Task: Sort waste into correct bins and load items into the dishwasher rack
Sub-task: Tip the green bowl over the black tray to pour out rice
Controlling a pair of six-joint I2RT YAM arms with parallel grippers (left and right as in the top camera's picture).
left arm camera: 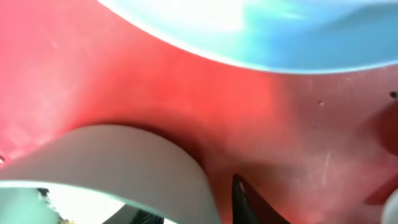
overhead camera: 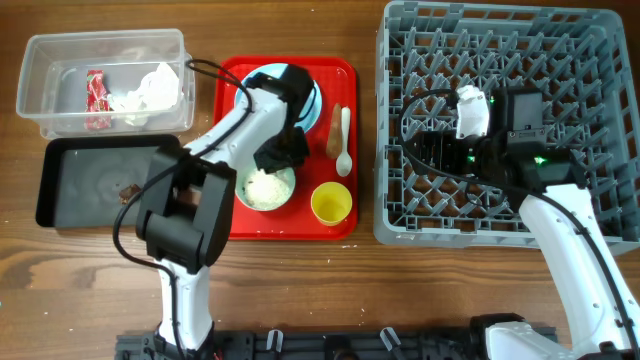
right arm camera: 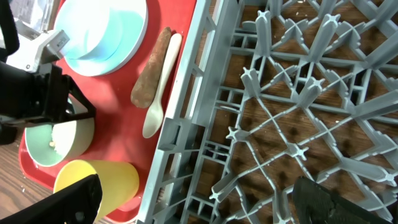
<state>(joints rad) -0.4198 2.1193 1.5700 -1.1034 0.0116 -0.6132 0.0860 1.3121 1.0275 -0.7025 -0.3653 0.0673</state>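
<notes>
On the red serving tray, a pale bowl (overhead camera: 265,190) with white rice in it has my left gripper (overhead camera: 280,158) closing on its rim. The left wrist view shows the bowl wall (left arm camera: 124,155) between the two fingers, with the pale blue plate (left arm camera: 280,31) beyond. My right gripper (overhead camera: 425,150) hangs open and empty over the left part of the grey dishwasher rack (overhead camera: 384,150). In the right wrist view it (right arm camera: 202,202) sits above the rack wall (right arm camera: 186,118). A yellow cup (overhead camera: 331,203), a white spoon (overhead camera: 344,145) and a carrot-like stick (overhead camera: 334,130) lie on the tray.
The clear tub (overhead camera: 30,90) at the back left holds a red wrapper (overhead camera: 96,92) and a white napkin (overhead camera: 150,92). Below it, the black tray (overhead camera: 90,180) has a small brown lump (overhead camera: 128,190). The red tray (overhead camera: 340,75) lies between the bins and the rack.
</notes>
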